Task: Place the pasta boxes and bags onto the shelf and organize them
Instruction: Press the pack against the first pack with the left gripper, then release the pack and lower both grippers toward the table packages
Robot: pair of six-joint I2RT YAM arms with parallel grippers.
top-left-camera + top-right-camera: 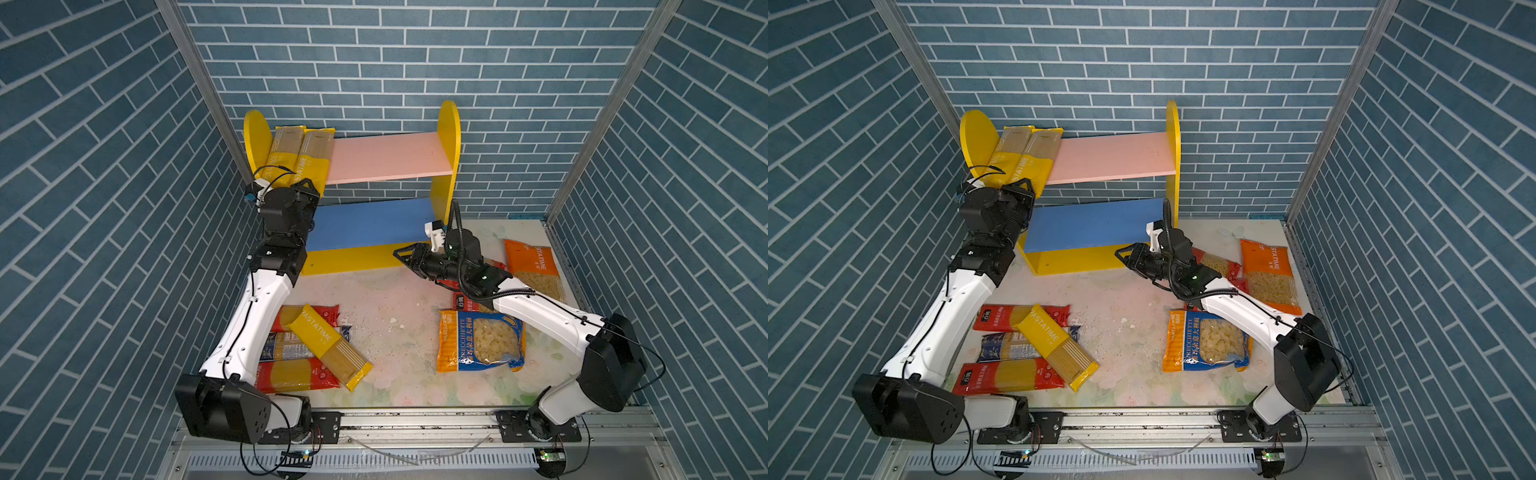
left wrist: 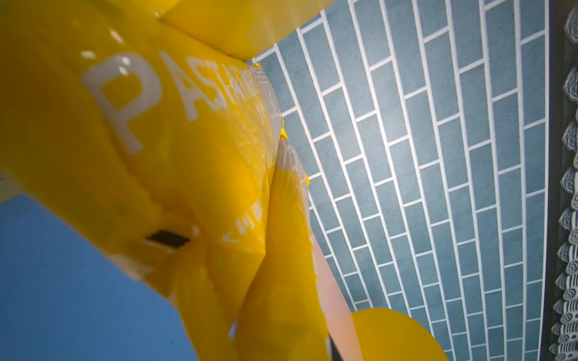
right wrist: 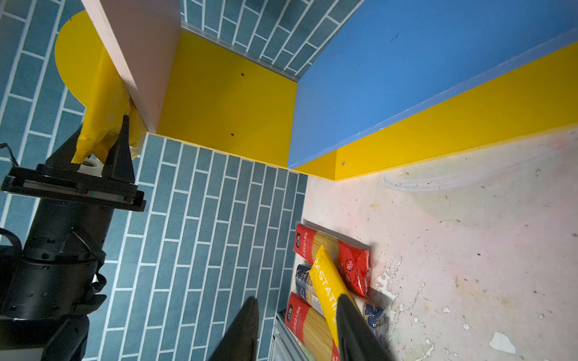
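Spaghetti in two yellow PASTATIME packs [image 1: 286, 145] lies side by side at the left end of the shelf's [image 1: 451, 137] pink upper board [image 1: 390, 158], and in both top views the left gripper [image 1: 309, 185] sits at their near ends, its grip hard to read. The right wrist view settles it: the left gripper's fingers [image 3: 122, 150] are clenched on the crumpled end of a yellow pack, seemingly the one farther from the side panel. The right gripper [image 3: 297, 298] hangs parted and empty over the counter [image 3: 469, 250].
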